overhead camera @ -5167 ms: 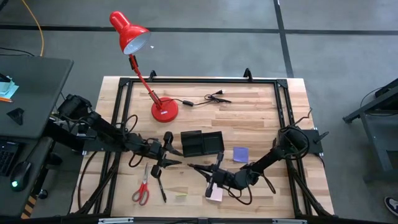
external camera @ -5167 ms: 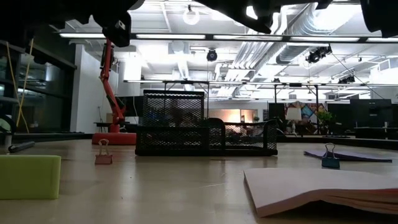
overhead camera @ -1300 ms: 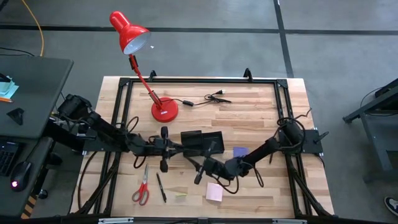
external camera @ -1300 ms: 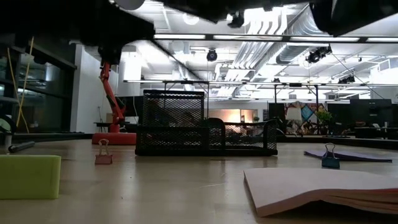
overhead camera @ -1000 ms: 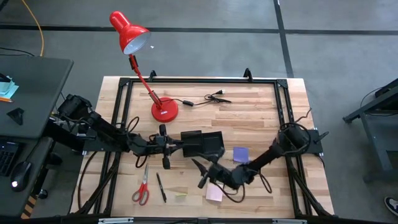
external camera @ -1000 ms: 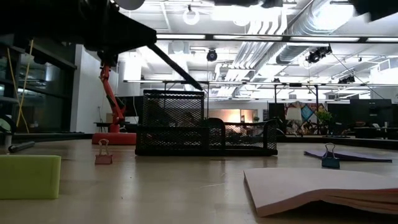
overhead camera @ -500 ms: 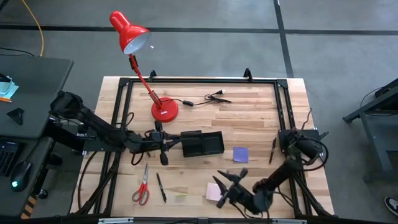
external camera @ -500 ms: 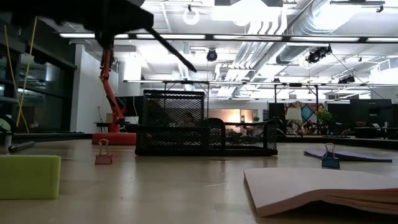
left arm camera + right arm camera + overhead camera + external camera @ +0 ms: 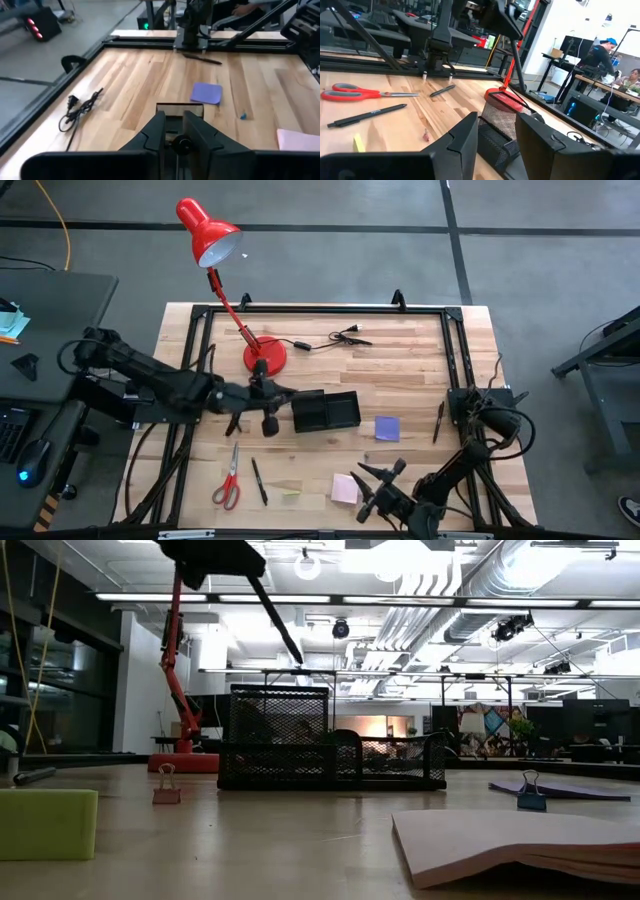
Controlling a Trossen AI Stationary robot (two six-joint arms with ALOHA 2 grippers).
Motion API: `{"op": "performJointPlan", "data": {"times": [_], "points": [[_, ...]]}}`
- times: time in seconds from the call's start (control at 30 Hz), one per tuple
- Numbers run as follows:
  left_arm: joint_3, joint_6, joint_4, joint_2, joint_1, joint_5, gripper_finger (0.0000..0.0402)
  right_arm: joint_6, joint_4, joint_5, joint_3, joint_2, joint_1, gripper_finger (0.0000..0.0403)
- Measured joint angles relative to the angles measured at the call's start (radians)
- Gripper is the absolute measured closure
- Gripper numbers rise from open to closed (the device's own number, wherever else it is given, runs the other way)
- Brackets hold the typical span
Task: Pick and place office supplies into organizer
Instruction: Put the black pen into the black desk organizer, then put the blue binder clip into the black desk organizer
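One pen (image 9: 275, 615) slanting toward organizer (image 9: 330, 750)

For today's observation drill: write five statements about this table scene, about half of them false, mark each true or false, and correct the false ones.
1. The scissors lie inside the organizer. False: they lie on the table, near its front edge.
2. The purple sticky pad lies beside the organizer. True.
3. The left gripper holds a black pen above the organizer. True.
4. The right gripper holds the pink pad. False: its fingers are empty, and the pad lies flat on the table.
5. The red lamp has tipped over. False: it stands on its base.
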Motion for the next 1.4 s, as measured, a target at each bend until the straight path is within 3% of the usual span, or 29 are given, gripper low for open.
{"op": "performJointPlan", "data": {"times": [0.23, 0.43, 0.7, 1.03, 1.2, 1.4], "points": [[-0.001, -0.019, -0.063, 0.030, 0.138, 0.133, 0.0365, 0.035, -0.023, 0.000, 0.000, 0.000, 0.000, 0.0279], [0.001, -0.018, -0.035, 0.081, 0.171, 0.210, 0.0355, 0.046, -0.028, 0.000, 0.000, 0.000, 0.000, 0.0279], [0.000, -0.019, -0.026, 0.183, 0.169, 0.219, 0.0363, 0.054, -0.033, 0.000, 0.000, 0.000, 0.000, 0.0279], [0.000, -0.017, -0.010, 0.222, 0.169, 0.200, 0.0289, 0.108, -0.077, 0.000, 0.000, 0.000, 0.000, 0.0279], [0.000, -0.016, 0.007, 0.219, 0.169, 0.200, 0.0279, 0.163, -0.135, 0.000, 0.000, 0.000, -0.003, 0.0279], [0.002, -0.016, 0.153, 0.196, 0.168, 0.226, 0.0278, 0.209, -0.174, -0.001, 0.000, 0.000, -0.007, 0.0279]]}}
